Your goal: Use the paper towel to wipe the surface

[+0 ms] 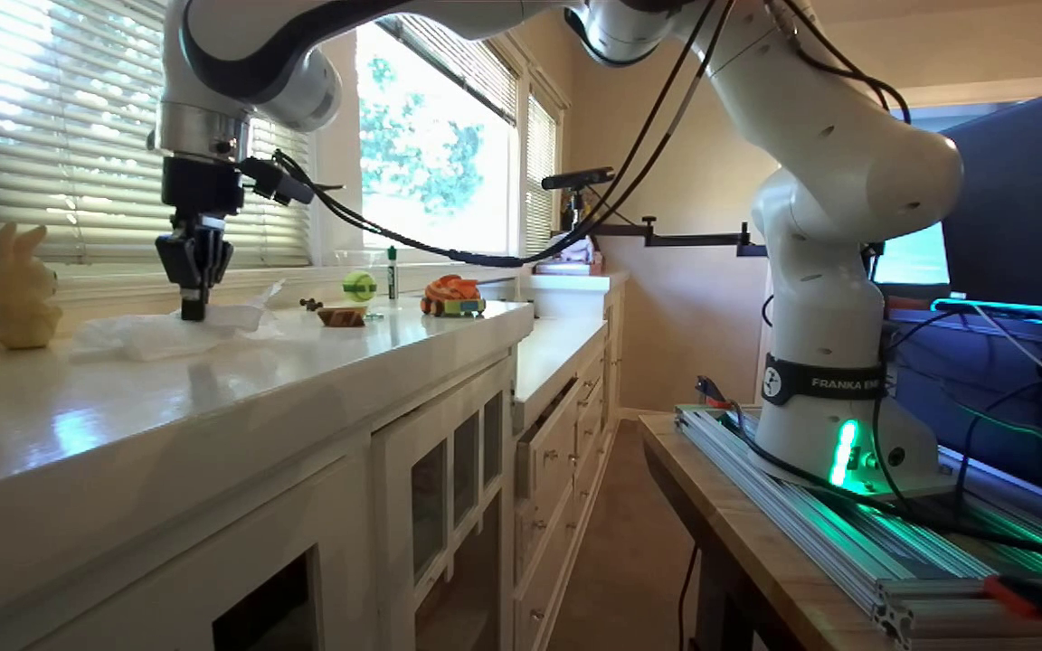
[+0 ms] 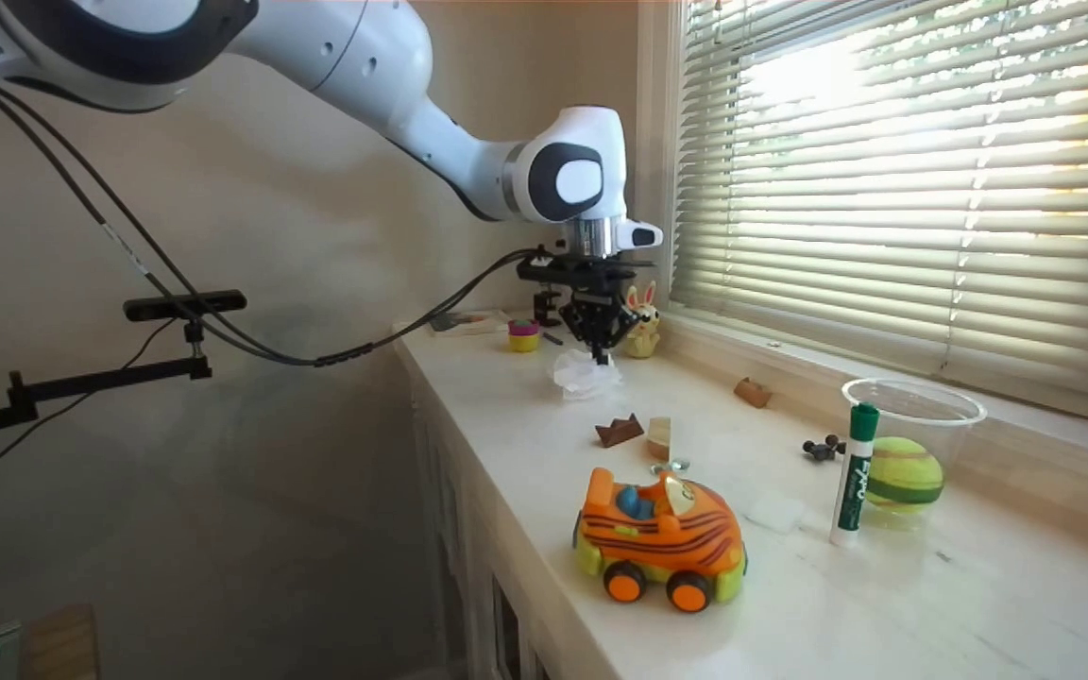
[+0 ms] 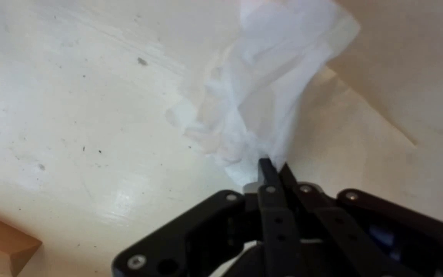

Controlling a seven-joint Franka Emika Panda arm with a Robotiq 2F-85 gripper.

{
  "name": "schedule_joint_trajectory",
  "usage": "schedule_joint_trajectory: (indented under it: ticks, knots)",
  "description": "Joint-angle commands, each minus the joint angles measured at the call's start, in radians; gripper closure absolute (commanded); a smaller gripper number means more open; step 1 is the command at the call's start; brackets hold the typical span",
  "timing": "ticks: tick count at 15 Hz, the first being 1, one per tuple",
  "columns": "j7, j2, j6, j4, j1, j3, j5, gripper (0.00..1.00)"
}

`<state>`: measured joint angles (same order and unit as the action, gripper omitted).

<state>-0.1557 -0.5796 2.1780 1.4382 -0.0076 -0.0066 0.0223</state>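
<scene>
The paper towel is a crumpled, thin white sheet in both exterior views (image 1: pixel 155 334) (image 2: pixel 584 376). It lies on the glossy white countertop (image 1: pixel 331 357), the surface. In the wrist view the towel (image 3: pixel 260 77) fans out ahead of the fingertips, with a flat, shaded part to the right. My gripper (image 3: pixel 274 164) is shut on a pinched edge of the towel. In both exterior views the gripper (image 1: pixel 194 312) (image 2: pixel 602 359) points straight down, with its tips at countertop height. The pinched part between the fingers is mostly hidden. Small dark specks show on the countertop (image 3: pixel 90 115) left of the towel.
A bunny figure (image 2: pixel 642 326) and a yellow-pink tub (image 2: pixel 523 336) stand near the gripper. Brown blocks (image 2: pixel 620 431), an orange toy car (image 2: pixel 662 538), a green marker (image 2: pixel 854 477) and a clear cup (image 2: pixel 960 425) with a ball stand farther along. A window sill borders the back.
</scene>
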Motion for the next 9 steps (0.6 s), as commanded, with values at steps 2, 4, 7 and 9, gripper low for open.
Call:
schedule_joint_trajectory:
  ticks: [2,4,7,9]
  knots:
    - [0.02,0.045,0.031,0.031,0.021,0.007,-0.032,0.96]
    - [-0.002,0.021,0.04,0.011,0.017,0.022,-0.015,0.96]
    - [-0.033,-0.026,0.051,-0.023,0.012,0.049,0.002,0.96]
    - [-0.05,-0.054,0.058,-0.042,0.01,0.065,0.008,0.96]
